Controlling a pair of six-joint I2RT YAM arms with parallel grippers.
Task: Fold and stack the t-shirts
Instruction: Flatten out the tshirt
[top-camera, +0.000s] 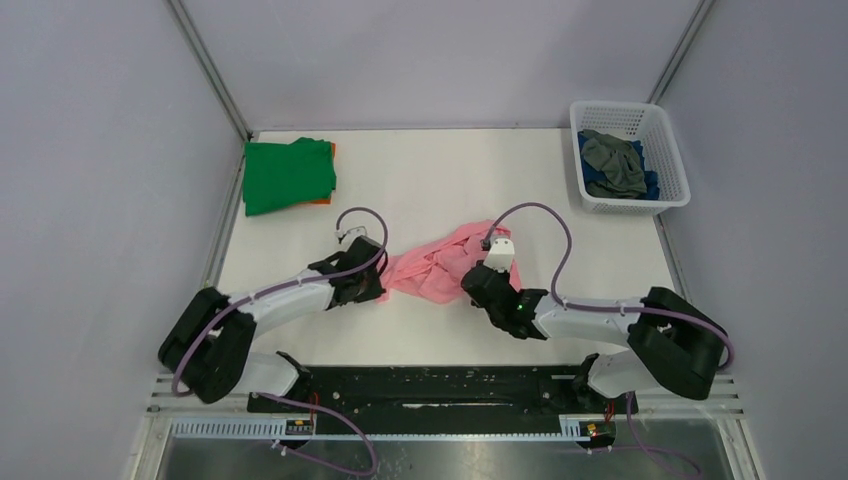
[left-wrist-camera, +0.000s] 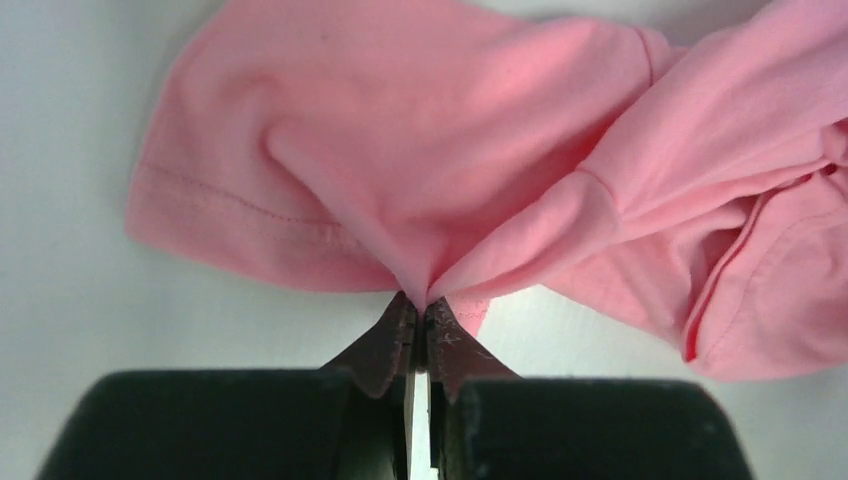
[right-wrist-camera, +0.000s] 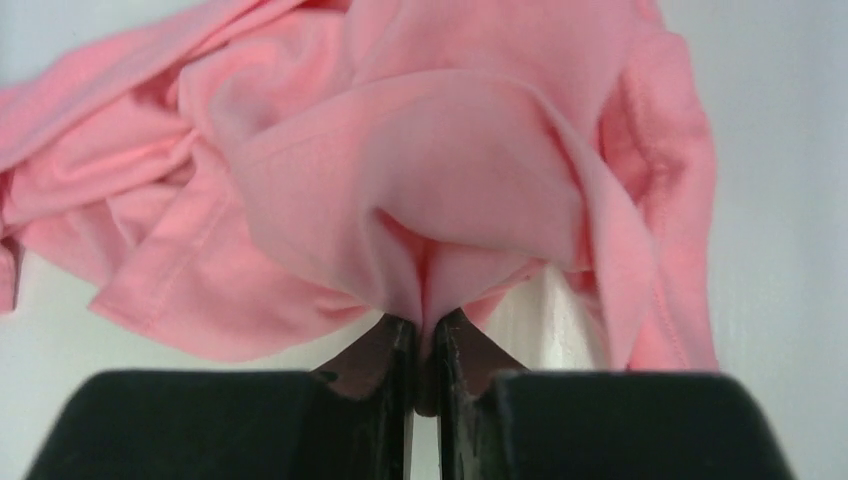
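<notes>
Your pink t-shirt (top-camera: 435, 265) lies crumpled and twisted mid-surface (top-camera: 450, 180), toward the near edge, its stitched hem showing. Your left claw (left-wrist-camera: 418, 310) pinches one fold and your right claw (right-wrist-camera: 428, 325) another. A folded green shirt (top-camera: 288, 175) sits on an orange shirt (top-camera: 320, 202) at the far-left corner. A grey shirt (top-camera: 612, 165) and a blue shirt (top-camera: 650, 186) fill the basket (top-camera: 672, 150) at the far-right corner.

Five t-shirts: pink (top-camera: 440, 262), green (top-camera: 285, 175), orange (top-camera: 332, 150), grey (top-camera: 612, 165), blue (top-camera: 651, 186); one basket (top-camera: 635, 206).

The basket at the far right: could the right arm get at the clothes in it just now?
Probably not yet: the right tool is shut on the pink t-shirt, which the left tool also pinches. Nothing stands between it and the basket, though.
</notes>
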